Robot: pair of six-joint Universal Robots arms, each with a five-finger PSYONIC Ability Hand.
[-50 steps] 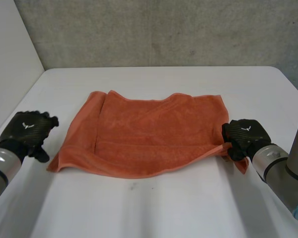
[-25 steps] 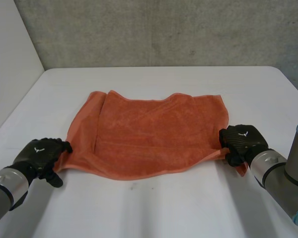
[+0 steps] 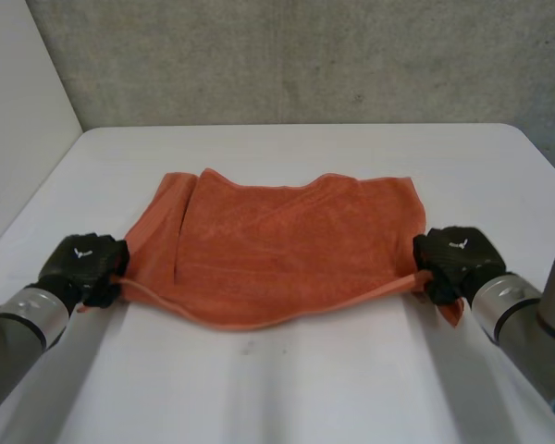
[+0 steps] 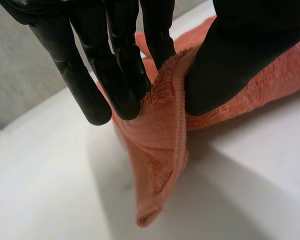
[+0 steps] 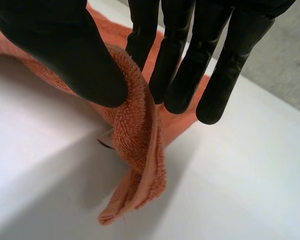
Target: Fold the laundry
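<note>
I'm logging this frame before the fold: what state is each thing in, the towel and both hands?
orange towel: spread on the table, near edge raised at both corners, not yet folded over.
left hand: shut, pinching the towel's near left corner.
right hand: shut, pinching the towel's near right corner.

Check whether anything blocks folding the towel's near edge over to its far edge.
Nothing visible does. The left hand and the right hand each pinch a near corner of the orange towel, and no object lies on the towel or on the white table beyond its far edge.
</note>
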